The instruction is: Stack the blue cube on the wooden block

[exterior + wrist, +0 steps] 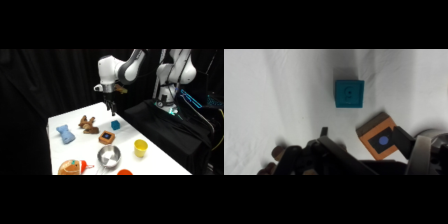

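Observation:
The blue cube [115, 125] [348, 94] rests alone on the white table [75, 150], a small teal block with nothing touching it. Just in front of it lies the wooden block [106, 136] [381, 139], flat and brown with a dark blue mark on top. My gripper [110, 107] [361, 134] hangs above the table, slightly behind and above the cube, open and holding nothing. In the wrist view one fingertip [324, 132] shows left of the block, and the other dark finger [400, 138] overlaps the block's right edge.
A brown plush toy [88, 125] and a pale blue bone-shaped item [65, 134] lie to the left. A metal bowl [109, 156] [424, 150] sits in front of the block, with a yellow cup [141, 148] to its right. Orange items [72, 167] lie at the front edge.

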### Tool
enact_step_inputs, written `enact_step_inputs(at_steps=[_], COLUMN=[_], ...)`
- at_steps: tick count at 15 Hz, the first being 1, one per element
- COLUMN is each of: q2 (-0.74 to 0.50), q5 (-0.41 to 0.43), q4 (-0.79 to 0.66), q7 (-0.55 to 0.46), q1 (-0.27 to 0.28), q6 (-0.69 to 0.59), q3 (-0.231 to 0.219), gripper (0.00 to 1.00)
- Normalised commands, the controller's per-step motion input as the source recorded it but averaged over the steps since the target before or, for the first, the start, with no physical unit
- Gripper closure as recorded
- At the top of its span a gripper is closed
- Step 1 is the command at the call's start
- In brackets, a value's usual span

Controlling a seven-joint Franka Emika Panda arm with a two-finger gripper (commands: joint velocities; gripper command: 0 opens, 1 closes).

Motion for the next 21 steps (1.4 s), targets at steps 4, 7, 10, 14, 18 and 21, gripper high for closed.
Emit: enact_step_inputs(at_steps=[4, 7, 10, 14, 18, 21], q2=[-0.03, 0.02, 0.07, 0.12, 0.16, 0.15], q5=[0.117, 0.078, -0.053, -0.022, 0.063, 0.081], q4=[-0.27, -0.25, -0.22, -0.17, -0.07, 0.0], q7=[-0.17, -0.03, 0.11, 0.13, 0.1, 0.09], q1=[-0.036, -0.025, -0.027, -0.024, -0.032, -0.037], q6=[0.44, 0.52, 0.57, 0.49, 0.36, 0.28], q3=[-0.008, 0.002, -0.02, -0.008, 0.068, 0.118], gripper=[0.0, 0.0, 0.0, 0.0, 0.0, 0.0])
